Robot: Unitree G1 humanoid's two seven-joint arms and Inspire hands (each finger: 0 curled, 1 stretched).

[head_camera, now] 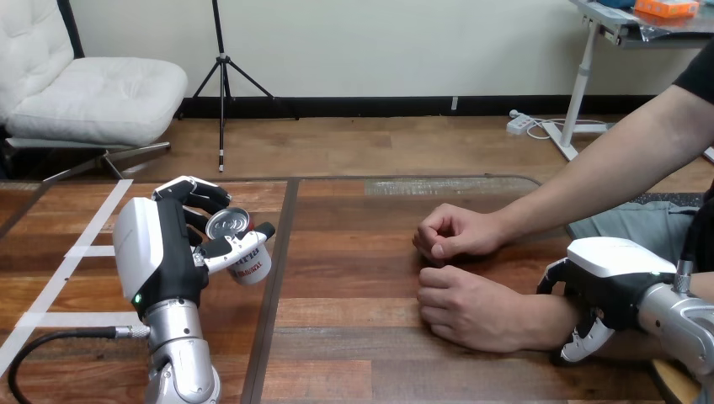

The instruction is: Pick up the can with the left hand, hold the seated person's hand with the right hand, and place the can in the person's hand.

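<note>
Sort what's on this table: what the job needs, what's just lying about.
Job: can in the left hand; right hand, fingers round the person's forearm; the person's nearer hand.
Lying about: white tape strips; the person's farther hand.

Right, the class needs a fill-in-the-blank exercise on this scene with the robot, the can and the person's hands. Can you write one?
1. The robot's left hand is curled round a ____.
2. The robot's right hand is curled round the person's ____.
3. The person's nearer hand and farther hand both rest on the ____.

Missing words: can; forearm; table.
</note>
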